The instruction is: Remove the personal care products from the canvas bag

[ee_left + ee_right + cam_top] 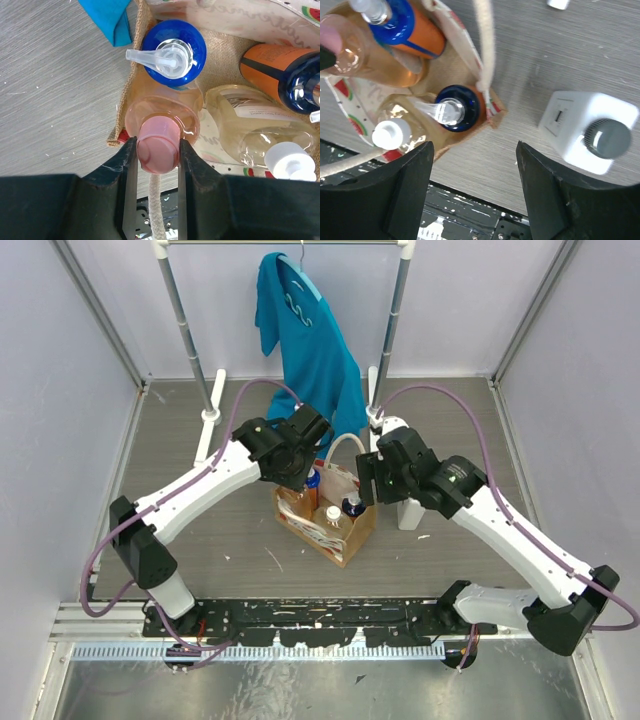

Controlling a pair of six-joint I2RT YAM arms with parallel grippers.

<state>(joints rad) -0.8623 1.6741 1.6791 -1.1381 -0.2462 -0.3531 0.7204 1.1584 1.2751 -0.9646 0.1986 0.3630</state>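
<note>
The canvas bag [340, 537] stands at the table's middle with bottles upright inside. My left gripper [156, 150] is shut on the pink cap of a clear pink bottle [165, 112] at the bag's corner [122, 131]. Beside it are an orange bottle with a blue collar and clear pump cap [172, 52], an orange bottle with a dark cap [280, 65] and a clear bottle with a white cap [250, 132]. My right gripper [474, 150] is open and empty over the table, between the bag [352, 107] and the white rectangular bottle with a grey cap [570, 125], which stands outside the bag [410, 512].
A teal garment [305, 335] hangs from a rack [190, 330] at the back, just behind the bag. The bag's cream rope handle [485, 45] arches above its right side. A black rail [320, 615] runs along the near edge.
</note>
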